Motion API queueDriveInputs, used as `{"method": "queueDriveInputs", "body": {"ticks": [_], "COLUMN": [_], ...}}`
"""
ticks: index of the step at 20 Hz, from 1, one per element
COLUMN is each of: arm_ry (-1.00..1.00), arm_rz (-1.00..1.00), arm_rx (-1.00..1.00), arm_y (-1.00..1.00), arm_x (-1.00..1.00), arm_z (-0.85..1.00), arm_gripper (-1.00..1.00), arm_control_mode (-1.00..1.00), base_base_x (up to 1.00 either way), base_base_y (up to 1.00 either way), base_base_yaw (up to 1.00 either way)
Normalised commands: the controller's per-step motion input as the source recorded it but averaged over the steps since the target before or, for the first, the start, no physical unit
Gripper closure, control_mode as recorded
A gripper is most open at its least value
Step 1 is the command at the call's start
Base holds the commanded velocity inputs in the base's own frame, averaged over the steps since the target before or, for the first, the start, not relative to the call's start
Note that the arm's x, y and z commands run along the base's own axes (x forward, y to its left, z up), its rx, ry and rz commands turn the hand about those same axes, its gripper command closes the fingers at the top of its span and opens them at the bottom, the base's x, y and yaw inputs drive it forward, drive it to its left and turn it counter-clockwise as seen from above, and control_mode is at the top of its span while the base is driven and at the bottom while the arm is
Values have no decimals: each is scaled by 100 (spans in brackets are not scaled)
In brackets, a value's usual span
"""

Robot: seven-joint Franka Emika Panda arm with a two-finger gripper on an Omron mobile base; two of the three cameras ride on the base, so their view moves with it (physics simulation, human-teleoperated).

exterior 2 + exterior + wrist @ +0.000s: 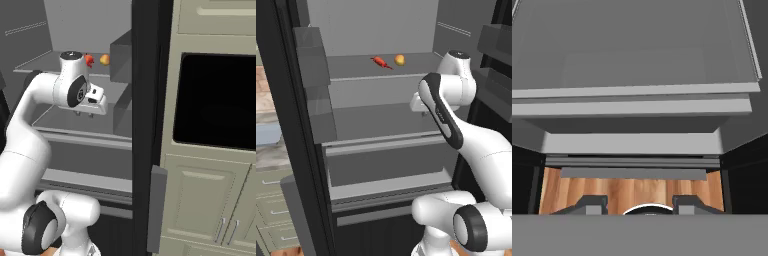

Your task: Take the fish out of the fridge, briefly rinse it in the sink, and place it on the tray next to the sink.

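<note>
**Fish on the upper shelf, my gripper in front of the open fridge**

The fridge (381, 30) stands open in front of me: a dark, nearly black shell around a smooth light grey interior, divided by flat horizontal shelves with pale front edges and boxy drawers below. Square grey door bins (315, 52) are stacked along the left door.

On the upper shelf lies the fish (381, 62), a small slender red-orange shape, resting flat toward the back. Just beside it, apart from it, sits a round yellow-orange fruit (399, 59). In the right base view the two show as small spots of colour past my arm: the fish (89, 60) and the fruit (104, 59).

My gripper (84, 114) hangs in front of the shelves, lower than the fish, pointing downward, well short of it. My fingertips (592, 204) stand apart with nothing between them; the gripper is loose and carries nothing. In the hand view I look down on flat grey shelf and drawer fronts, matte and plain, stepping down to a strip of warm wood-grain floor (632, 192).

To the right of the fridge stand cream panelled cabinets (210, 200) with slim metal handles and a black built-in oven (215, 100).
</note>
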Motion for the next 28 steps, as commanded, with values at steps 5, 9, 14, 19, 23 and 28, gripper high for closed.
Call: {"method": "queueDriveInputs", "body": {"ticks": [5, 9, 14, 19, 23, 28], "arm_ry": [0, -4, -33, -40, -33, -20], "arm_rz": [0, 0, 1, 1, 1, 3], "arm_rx": [0, 0, 0, 0, 0, 8], "arm_y": [0, 0, 0, 21, 30, 25], "arm_x": [0, -3, -33, -10, 0, 3], "arm_z": [0, -3, 14, 63, 93, 97], "arm_gripper": [-100, -100, -100, -100, -100, -100], "arm_control_mode": [-100, -100, -100, -100, -100, -100], "base_base_x": [0, 0, 0, 0, 0, 0], "base_base_y": [0, 0, 0, 0, 0, 0], "base_base_yaw": [0, 0, 0, 0, 0, 0]}}
